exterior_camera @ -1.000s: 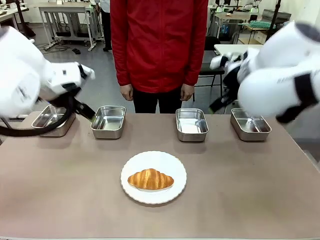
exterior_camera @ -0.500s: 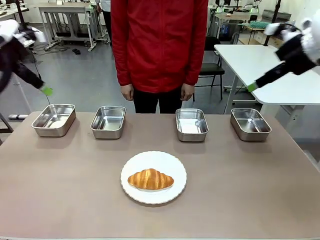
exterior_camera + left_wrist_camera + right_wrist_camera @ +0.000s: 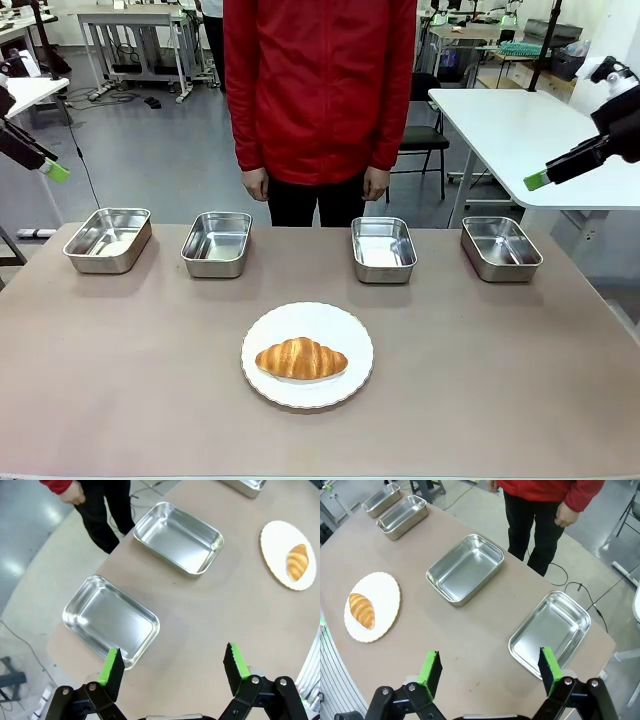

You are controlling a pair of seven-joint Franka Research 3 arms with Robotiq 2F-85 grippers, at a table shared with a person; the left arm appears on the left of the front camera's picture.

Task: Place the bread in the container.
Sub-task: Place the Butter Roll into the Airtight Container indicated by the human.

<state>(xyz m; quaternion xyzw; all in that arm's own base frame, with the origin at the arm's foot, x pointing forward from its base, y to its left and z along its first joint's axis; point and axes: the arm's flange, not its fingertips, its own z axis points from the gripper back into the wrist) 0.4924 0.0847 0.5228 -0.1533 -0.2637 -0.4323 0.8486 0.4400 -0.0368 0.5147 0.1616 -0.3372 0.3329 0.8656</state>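
The bread (image 3: 301,358), a golden croissant, lies on a round white plate (image 3: 346,328) at the table's front middle. Along the far edge stands a row of several alike steel containers (image 3: 217,243), all empty. My left gripper (image 3: 52,169) hangs high off the table's left end. In the left wrist view it (image 3: 173,665) is open above the table edge beside the end container (image 3: 111,620), the bread (image 3: 297,562) far off. My right gripper (image 3: 539,180) hangs high at the right. In the right wrist view it (image 3: 489,666) is open near the end container (image 3: 550,632), the bread (image 3: 361,610) far off.
A person in a red jacket (image 3: 318,90) stands at the far side behind the containers, hands (image 3: 253,184) hanging at the sides, off the table. A white table (image 3: 520,130) stands behind at the right. Bare tabletop (image 3: 500,380) surrounds the plate.
Both arms have swung up and outward from close in front of the camera to the picture's sides. The bread, plate and containers have not moved.
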